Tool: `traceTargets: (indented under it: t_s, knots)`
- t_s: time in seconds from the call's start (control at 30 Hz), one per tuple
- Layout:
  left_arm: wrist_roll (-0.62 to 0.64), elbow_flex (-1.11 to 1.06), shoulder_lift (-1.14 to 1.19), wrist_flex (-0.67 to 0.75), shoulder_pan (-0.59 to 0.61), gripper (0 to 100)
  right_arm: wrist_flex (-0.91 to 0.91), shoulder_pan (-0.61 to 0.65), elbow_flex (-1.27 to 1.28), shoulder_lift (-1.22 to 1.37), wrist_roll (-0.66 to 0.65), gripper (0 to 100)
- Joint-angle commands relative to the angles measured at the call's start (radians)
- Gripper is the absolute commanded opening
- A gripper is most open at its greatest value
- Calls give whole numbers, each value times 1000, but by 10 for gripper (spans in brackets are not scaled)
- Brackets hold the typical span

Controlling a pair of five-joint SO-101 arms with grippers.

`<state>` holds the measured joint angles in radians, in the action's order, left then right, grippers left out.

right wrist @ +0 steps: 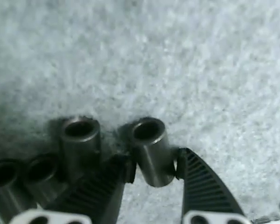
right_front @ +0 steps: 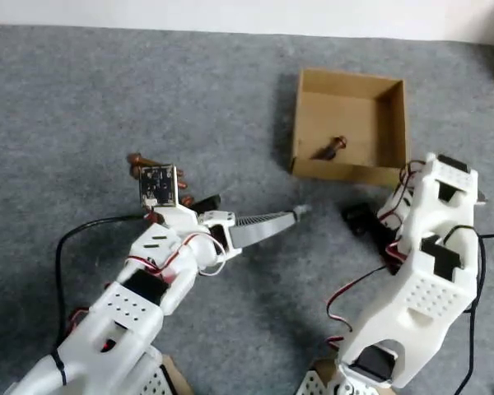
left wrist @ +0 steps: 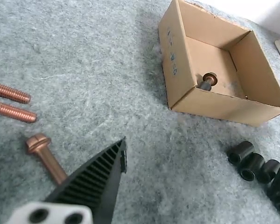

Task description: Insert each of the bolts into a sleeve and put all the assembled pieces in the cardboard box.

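Got the right gripper (right wrist: 154, 161) pinched onto one black sleeve (right wrist: 149, 140), lying on its side on the grey carpet (right wrist: 177, 56), with fingers pressed to both its sides. Can count three more sleeves (right wrist: 79, 137) huddled just beside it. Seeing the left gripper (right_front: 259, 211) spread wide and holding nothing, parked over the carpet between the loose copper bolts (left wrist: 43, 154) and the cardboard box (left wrist: 177, 60). Counting three bolts there, lying bare, well apart from the sleeves. Also spotted one assembled piece (left wrist: 206, 82) inside the box, up against the wall nearest the arms.
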<state>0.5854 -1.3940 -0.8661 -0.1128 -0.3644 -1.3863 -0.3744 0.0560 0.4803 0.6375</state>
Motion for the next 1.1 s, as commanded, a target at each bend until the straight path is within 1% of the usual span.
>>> traceTargets:
  t_s: [0.0,0.13,0.33,0.67,0.87,1.07]
  knots:
    - [-6,10,-2,3,-4,616,64,-22,-5,-12,-31,146]
    - [-6,10,-2,3,-4,616,56,-38,-7,-13,-35,146]
    - [-6,10,-2,3,-4,616,65,-42,-12,-13,-109,146]
    - [-6,10,-2,3,-4,616,67,-65,-165,-8,-209,146]
    - [-6,10,-2,3,-4,616,59,-67,-223,-8,-215,146]
    - [-6,10,-2,3,-4,616,59,-61,-219,-8,-209,146]
